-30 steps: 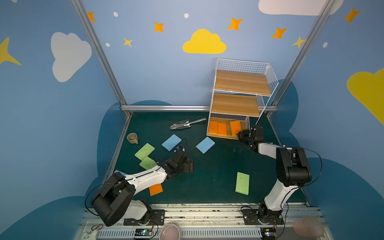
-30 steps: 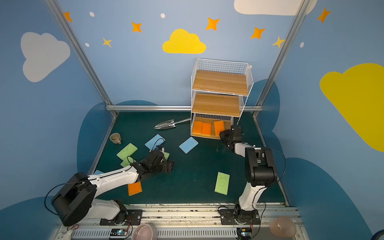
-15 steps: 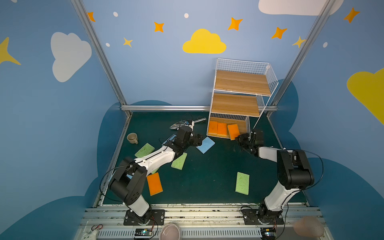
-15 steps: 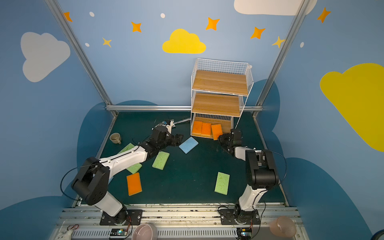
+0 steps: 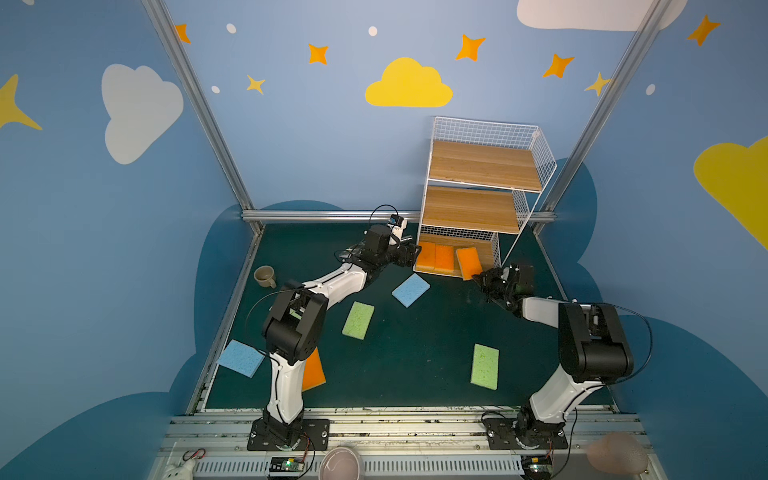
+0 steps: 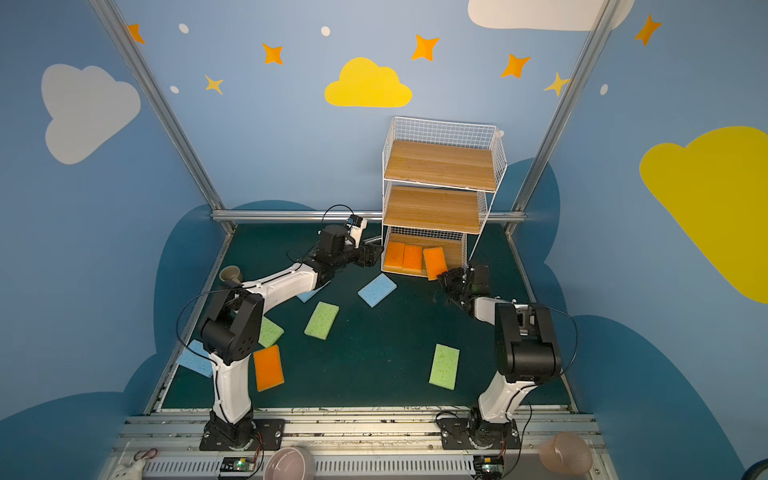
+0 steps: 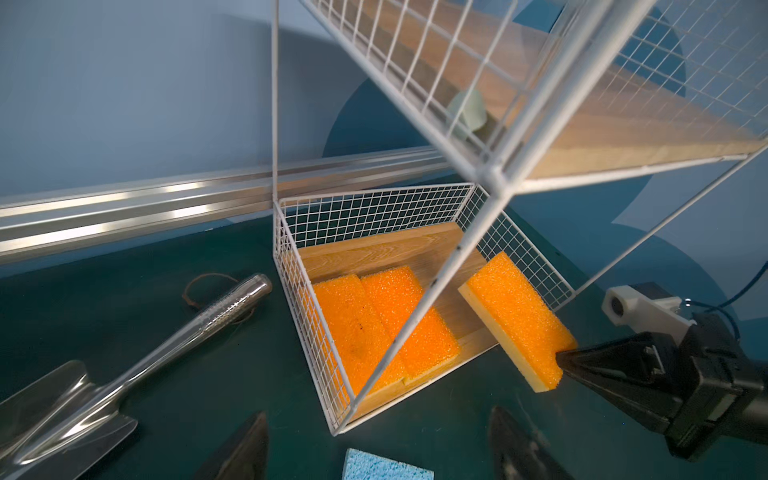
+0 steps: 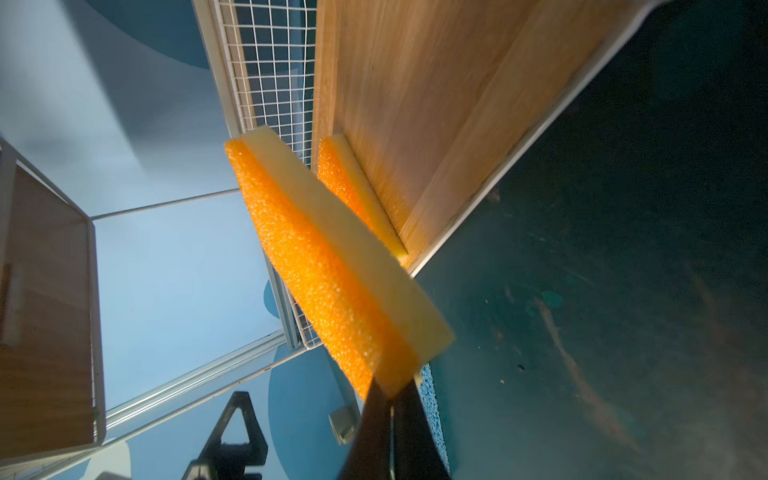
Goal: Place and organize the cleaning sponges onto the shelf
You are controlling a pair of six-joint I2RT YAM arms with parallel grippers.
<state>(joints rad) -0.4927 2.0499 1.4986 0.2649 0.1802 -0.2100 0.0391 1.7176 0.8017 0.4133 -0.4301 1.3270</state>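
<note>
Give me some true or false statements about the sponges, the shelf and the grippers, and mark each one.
1. The right gripper is shut on an orange sponge at the front of the shelf's bottom tier. True.
2. Three orange sponges lie flat on that tier. False: only a pair of orange sponges lies flat; the held one is tilted.
3. The left gripper holds a light blue sponge. False: it is open and empty; the light blue sponge lies on the mat.
4. A metal trowel lies on the mat beside the shelf. True.
5. A green sponge sits on the top tier. False: the top board is bare; a green sponge lies on the mat.
</note>
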